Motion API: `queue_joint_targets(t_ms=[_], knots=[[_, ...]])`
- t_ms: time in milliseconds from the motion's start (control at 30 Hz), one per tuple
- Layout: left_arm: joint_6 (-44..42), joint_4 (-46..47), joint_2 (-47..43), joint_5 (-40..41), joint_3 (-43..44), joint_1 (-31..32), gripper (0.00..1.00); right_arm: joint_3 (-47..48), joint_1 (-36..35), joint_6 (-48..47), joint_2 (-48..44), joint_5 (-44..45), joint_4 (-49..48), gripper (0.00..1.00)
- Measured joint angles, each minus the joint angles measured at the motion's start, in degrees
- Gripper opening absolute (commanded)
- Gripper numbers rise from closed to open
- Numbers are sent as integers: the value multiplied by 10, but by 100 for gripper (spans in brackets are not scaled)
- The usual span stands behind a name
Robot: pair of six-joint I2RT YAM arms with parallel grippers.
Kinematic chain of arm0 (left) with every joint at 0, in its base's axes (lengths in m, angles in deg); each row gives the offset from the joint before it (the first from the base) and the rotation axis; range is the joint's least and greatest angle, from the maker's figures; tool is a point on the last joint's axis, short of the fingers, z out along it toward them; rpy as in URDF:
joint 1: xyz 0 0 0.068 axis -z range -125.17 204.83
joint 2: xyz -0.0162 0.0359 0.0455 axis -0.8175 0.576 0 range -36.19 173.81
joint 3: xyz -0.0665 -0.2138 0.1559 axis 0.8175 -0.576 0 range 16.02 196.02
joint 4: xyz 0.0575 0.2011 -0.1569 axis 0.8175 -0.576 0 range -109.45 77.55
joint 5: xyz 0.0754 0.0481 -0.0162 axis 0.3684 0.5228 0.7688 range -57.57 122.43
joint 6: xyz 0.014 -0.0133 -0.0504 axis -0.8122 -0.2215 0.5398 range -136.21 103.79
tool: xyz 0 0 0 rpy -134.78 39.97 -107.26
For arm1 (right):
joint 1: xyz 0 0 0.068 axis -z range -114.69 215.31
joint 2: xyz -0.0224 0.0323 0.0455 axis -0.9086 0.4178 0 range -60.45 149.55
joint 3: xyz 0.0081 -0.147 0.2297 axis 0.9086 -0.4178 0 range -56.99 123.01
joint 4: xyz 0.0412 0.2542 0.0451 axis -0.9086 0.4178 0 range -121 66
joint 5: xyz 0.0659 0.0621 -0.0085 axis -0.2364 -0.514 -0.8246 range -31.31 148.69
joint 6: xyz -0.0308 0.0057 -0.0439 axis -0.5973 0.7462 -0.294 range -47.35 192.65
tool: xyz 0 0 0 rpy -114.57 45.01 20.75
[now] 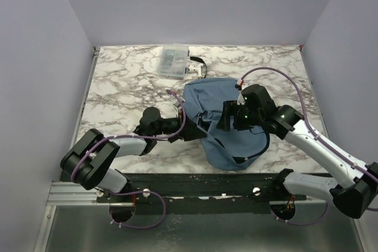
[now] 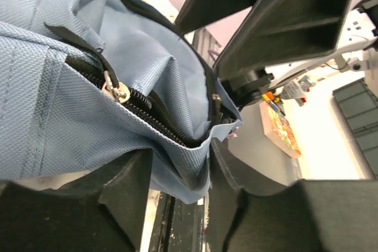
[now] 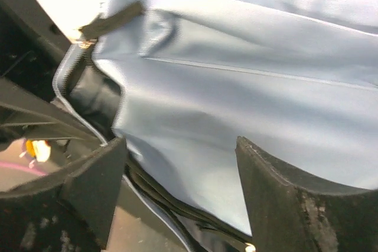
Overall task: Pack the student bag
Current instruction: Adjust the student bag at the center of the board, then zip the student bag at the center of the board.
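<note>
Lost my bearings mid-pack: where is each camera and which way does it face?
Top external: above, behind; looks down on marble table, both arms showing.
Left wrist: on left gripper, facing the dusty-blue fabric backpack and its black zip; fingers parted around fabric.
Right wrist: on right gripper, facing backpack fabric between spread fingers.
All share the backpack.

walls: plain lavender (image 1: 195,4) | table: white marble, grey veins (image 1: 127,81)
</note>
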State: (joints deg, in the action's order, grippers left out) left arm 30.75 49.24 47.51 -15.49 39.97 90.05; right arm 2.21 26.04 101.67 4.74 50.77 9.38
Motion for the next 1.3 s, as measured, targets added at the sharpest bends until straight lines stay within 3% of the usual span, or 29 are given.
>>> queue_joint_targets(t_ms=[133,333,533,700,833,1000,1100,1233,1300], knots=[[-27,-83,-43,26,-10,0,62,-5,1,43,-43,80,39,90],[-91,-335,-160,123,2,0,64,-55,1,137,-54,125,64,100],[-108,-546,-241,210,22,0,64,-73,1,256,-50,215,157,100],[-97,-659,-304,269,23,0,64,-73,1,346,-73,257,242,98],[-94,-718,-360,299,37,0,63,-77,1,382,-87,245,284,81],[-81,-749,-383,310,89,1,62,-126,1,392,-147,192,273,71],[-72,-752,-378,310,127,6,60,-155,1,396,-175,165,244,51],[-79,-750,-344,310,183,42,60,-189,1,407,-179,133,198,38],[-95,-745,-309,310,217,78,60,-199,1,412,-170,121,181,22]])
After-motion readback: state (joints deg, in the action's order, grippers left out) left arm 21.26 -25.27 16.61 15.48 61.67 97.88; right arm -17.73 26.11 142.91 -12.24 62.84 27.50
